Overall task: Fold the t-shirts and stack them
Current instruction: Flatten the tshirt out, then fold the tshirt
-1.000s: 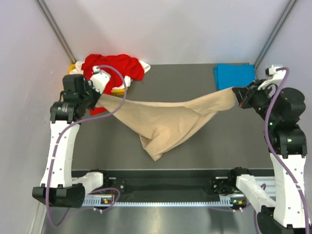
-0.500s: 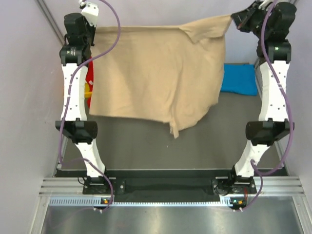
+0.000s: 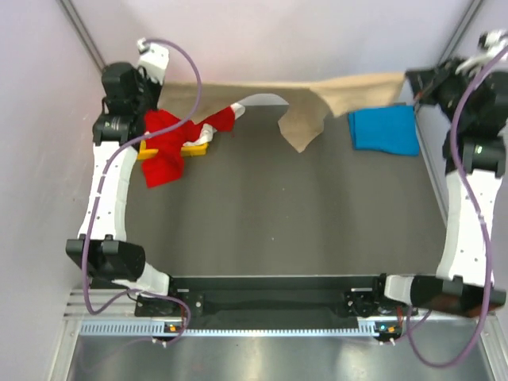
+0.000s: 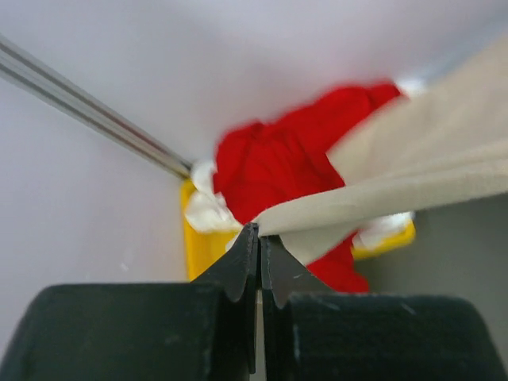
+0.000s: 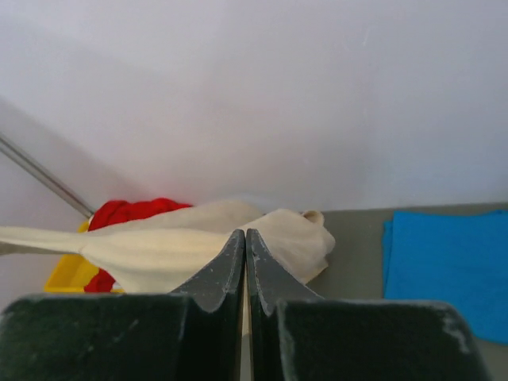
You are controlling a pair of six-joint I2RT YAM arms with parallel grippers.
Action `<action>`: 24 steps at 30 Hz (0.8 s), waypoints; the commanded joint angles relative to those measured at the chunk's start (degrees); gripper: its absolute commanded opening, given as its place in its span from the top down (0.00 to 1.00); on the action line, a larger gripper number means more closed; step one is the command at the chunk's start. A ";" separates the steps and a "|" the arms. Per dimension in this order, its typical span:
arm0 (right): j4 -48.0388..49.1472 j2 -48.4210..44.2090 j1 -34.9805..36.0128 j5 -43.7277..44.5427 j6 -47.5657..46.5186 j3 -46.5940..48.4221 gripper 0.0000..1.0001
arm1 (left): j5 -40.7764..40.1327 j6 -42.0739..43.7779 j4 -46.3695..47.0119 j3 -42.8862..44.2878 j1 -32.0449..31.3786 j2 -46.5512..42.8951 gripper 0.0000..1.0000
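**Beige shirt held up, one shirt of four looks folded**

Counting from the top view gives four shirts, one yellow tray (image 3: 195, 149) and two arms. The beige shirt (image 3: 349, 89) hangs in the air over the far side of the bench (image 3: 278, 222), stretched from above the tray to well right of it. The left pincer (image 3: 161, 84) grips one end and the right pincer (image 3: 414, 79) grips the other. A loose flap hangs down in the middle. The blue shirt (image 3: 385, 131) lies flat on the bench, well apart to the right of the tray, and it looks already folded. The red shirt (image 3: 163, 147) lies in a heap across the tray and spills off its near side. The white shirt (image 3: 236, 111) shows only as small pieces at the tray's left and right ends.

From the left wrist, the jaws are closed tight on the beige edge. The red and white cloth lie on the tray just behind it.

From the right wrist, the jaws are also pressed together, with beige cloth pinched between them. The tray is far to the left.

I judge that the task is early. One shirt seems done, and the beige one is spread but not yet folded. Red and white wait, and no stack exists yet.
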 commanded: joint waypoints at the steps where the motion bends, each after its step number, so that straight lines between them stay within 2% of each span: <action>1: 0.67 -11.30 -1.17 2.49 -2.13 -18.52 1.00 | 4.78 3.15 0.61 -11.75 1.01 -6.53 1.00; 3: 1.10 -16.95 -1.17 3.45 -1.16 -28.05 1.00 | 8.39 5.43 -0.09 -22.30 1.01 -10.50 1.00; 4: 1.80 -22.20 -1.26 3.46 -0.81 -37.06 1.00 | 9.79 6.31 -0.79 -25.72 1.01 -14.44 1.00; 5: 1.54 -24.34 -1.26 2.85 -0.81 -40.81 1.00 | 12.41 7.45 -2.02 -31.85 1.01 -16.30 1.00; 8: -4.86 -31.38 -1.35 2.41 -2.74 -49.44 1.00 | 18.91 12.46 -9.65 -42.23 0.93 -23.42 1.00; 11: -10.05 -37.36 -1.26 -1.10 -2.92 -57.86 1.00 | 20.00 18.78 -19.41 -49.37 0.75 -28.01 1.00; 17: -19.02 -45.54 -1.26 -4.45 -0.90 -66.06 1.00 | 15.61 23.89 -32.16 -61.07 0.75 -32.14 1.00; 20: -21.04 -48.00 -1.26 -4.28 -0.11 -67.39 1.00 | 13.42 27.49 -37.08 -62.67 0.84 -33.29 1.00; 23: -19.83 -47.48 -1.35 -3.14 -0.02 -68.00 1.00 | 10.52 28.12 -37.45 -62.33 0.84 -32.15 1.00; 24: -17.99 -45.91 -1.26 -3.40 0.42 -69.13 1.00 | 9.46 26.38 -33.36 -62.32 0.75 -30.84 1.00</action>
